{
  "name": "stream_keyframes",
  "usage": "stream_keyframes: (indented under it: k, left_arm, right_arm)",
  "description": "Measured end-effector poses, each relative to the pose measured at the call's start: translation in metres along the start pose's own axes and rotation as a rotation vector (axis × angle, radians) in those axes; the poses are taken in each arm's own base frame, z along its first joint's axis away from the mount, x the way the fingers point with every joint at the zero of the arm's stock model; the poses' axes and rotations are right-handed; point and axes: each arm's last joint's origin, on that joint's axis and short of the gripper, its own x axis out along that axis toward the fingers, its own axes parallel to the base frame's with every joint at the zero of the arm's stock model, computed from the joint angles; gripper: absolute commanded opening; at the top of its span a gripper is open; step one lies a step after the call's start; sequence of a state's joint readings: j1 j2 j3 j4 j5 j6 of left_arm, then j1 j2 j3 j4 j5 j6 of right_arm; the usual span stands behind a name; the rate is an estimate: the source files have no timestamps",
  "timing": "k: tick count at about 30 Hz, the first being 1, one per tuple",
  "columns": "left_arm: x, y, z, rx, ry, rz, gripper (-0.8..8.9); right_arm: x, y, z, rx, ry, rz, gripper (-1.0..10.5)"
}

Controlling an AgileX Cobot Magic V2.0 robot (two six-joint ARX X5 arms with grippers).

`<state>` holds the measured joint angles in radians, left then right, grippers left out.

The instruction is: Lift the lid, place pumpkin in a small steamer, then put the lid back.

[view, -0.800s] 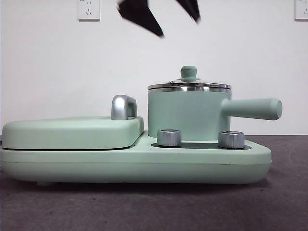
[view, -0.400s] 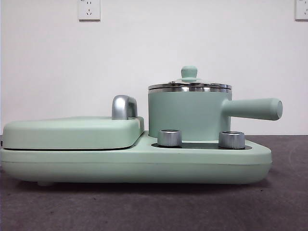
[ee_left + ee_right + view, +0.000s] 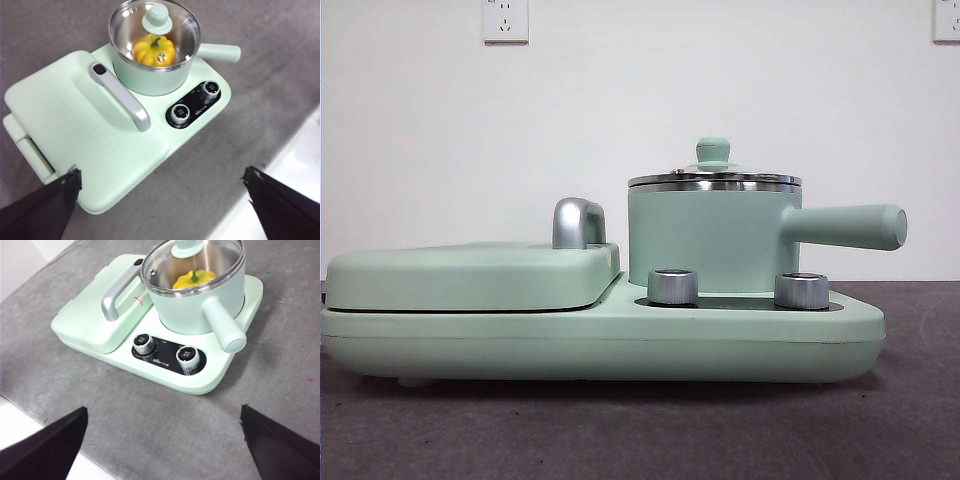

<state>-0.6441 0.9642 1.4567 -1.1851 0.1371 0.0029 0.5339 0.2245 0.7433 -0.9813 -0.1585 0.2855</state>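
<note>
- Our left tool (image 3: 160,200) hangs high over the table with its jaws wide apart and nothing between them; our right tool (image 3: 162,440) does the same on its side, jaws spread and empty.
- Both are well clear of the appliance, and neither shows in the front view.
- The pumpkin (image 3: 153,50) sits inside the small steamer (image 3: 710,235), visible through the lid (image 3: 155,30), which rests level on the steel rim.
- We judge the task done as things lie, so the main risk is any needless descent: a jaw catching the lid's knob (image 3: 713,151) could tip or slide the lid off.
- A sideways sweep could strike the long side handle (image 3: 845,226), which juts past the cooker base (image 3: 600,340), and turn the pot off its seat.
- The chrome handle (image 3: 577,222) on the griddle cover (image 3: 470,275) stands just beside the pot, leaving little room there.
- Open grey table (image 3: 150,425) lies in front of the two dials (image 3: 165,352); the table's pale edge is near in both wrist views.
</note>
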Motion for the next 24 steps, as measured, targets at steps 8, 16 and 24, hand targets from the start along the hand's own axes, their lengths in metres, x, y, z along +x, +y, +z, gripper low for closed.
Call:
stream_keyframes:
  k: [8, 16, 24]
  left_arm:
    - [-0.017, -0.003, -0.076, -0.042, -0.222, -0.008, 5.30]
    - [-0.001, 0.000, -0.124, -0.109, -0.209, -0.014, 3.83]
    - [-0.003, -0.001, -0.123, -0.116, -0.235, -0.017, 0.20]
  right_arm:
    - [0.000, 0.002, -0.001, 0.000, 0.020, 0.068, 4.8]
    - [0.000, 0.003, 0.002, -0.006, -0.001, 0.089, 4.1]
    - [0.000, 0.004, 0.005, -0.031, -0.030, 0.102, 0.2]
